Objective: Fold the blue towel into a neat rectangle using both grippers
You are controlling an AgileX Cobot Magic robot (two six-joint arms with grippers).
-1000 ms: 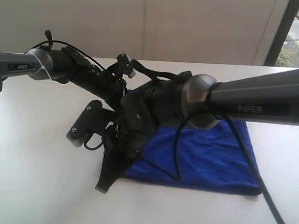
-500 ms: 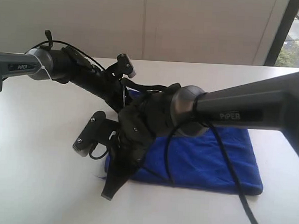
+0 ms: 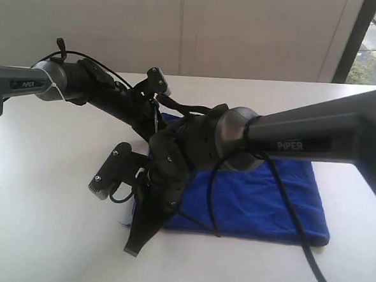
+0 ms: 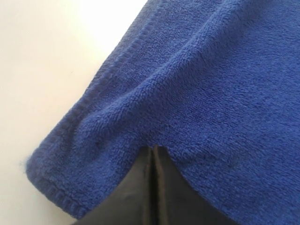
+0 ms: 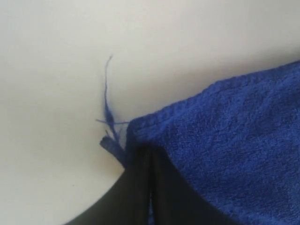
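1. The towel lies flat on the tabletop, right of its middle and well clear of the far edge. Both grippers work at its left end.
2. The left gripper is closed tight, pinching fabric just inside the hem near one corner. So shallow a bite could slip during a lift, dropping that side and skewing the fold.
3. The right gripper is likewise clamped on a corner tip, beside a loose thread. The thread could snag and drag the corner on release.
4. The arms sit crowded together, so uneven travel risks twisting the cloth or a collision.
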